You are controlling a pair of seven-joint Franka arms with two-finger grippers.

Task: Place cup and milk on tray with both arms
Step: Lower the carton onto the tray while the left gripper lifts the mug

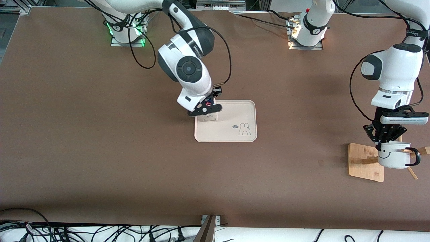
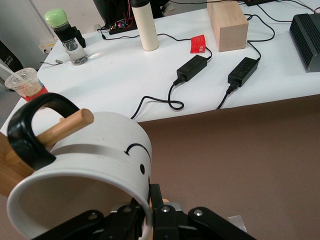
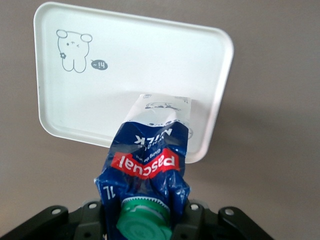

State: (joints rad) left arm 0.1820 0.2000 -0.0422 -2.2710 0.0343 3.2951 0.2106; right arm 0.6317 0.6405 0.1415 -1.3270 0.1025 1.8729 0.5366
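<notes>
Item: milk carton [image 3: 150,165], pinched at its crumpled gable top by the right gripper [image 1: 205,108], over the tray [image 1: 247,111] edge toward the right arm's end; whether the base is set down you can't tell, likely still in the air. Risk for you: the soft top buckles under the squeeze, so the carton may lean on release and tip off the rim. Item: smiley-face mug [image 1: 393,155], rim wall clamped by the left gripper [image 1: 383,143], over the bamboo rack base [image 1: 364,161], well apart from the tray. Risk: a wooden peg [image 2: 65,129] runs thru the black handle [image 2: 30,132]; pull sideways and you drag the rack or twist the mug in the fingers. Surface: brown matte tabletop [image 1: 100,151], no obstacles btwn rack and tray. Room: white bench w/ power bricks [image 2: 192,68], wood block [image 2: 227,25], drink cup [image 2: 22,82], loose cables.
</notes>
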